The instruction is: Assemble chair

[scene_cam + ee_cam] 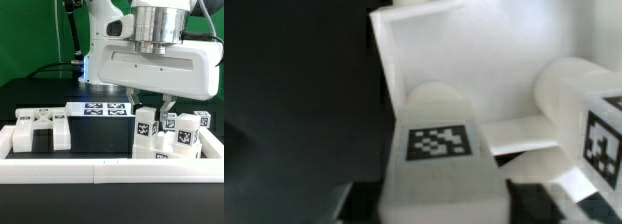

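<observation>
Several matte white chair parts with black-and-white tags stand in a cluster (172, 132) at the exterior view's right. My gripper (160, 108) reaches down into that cluster from under the big white robot body. In the wrist view a white bar (441, 130) with a tag on its face fills the gap of my gripper (452, 205), with a dark finger (381, 205) close at each side. Whether the fingers still press on the bar does not show. Beside it stands a second tagged white part (601, 140). Another flat chair part (40, 130) lies at the exterior view's left.
A plain long white border rail (110, 172) runs along the front of the table. A white slab with several tags (105, 110) sits behind the middle. In the wrist view a white wall (420, 50) stands beyond the bar.
</observation>
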Available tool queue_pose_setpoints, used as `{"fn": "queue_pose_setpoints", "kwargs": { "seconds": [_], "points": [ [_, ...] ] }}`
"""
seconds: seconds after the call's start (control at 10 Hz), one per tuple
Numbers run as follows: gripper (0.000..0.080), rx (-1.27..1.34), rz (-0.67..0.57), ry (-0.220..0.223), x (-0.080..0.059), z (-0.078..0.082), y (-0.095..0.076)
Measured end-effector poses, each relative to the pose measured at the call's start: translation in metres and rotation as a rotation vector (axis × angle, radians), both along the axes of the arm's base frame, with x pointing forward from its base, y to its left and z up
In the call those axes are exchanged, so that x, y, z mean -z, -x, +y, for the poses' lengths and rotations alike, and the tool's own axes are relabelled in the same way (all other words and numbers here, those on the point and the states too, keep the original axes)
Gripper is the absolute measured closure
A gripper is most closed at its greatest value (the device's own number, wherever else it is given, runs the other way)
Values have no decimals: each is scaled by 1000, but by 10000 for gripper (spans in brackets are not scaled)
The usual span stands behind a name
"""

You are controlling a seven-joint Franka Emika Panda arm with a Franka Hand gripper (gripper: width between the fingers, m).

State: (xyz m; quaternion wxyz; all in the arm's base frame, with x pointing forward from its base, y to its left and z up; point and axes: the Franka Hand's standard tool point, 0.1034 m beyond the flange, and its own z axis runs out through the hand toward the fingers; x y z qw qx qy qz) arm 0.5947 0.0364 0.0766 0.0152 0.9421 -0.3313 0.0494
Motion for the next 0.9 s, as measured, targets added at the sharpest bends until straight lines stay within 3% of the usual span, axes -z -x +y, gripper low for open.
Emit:
{"fn": "queue_pose_setpoints", "kwargs": {
  "seconds": [0.1,0.2,0.3,0.9],
  "points": [
    [252,-35,-3,0,-4,1,-1],
    [252,-46,-7,-3,-8,4,0],
    [171,-58,-9,-6,-11,6,4],
    [151,-81,-46,-1,-10,11,11]
  ]
}}
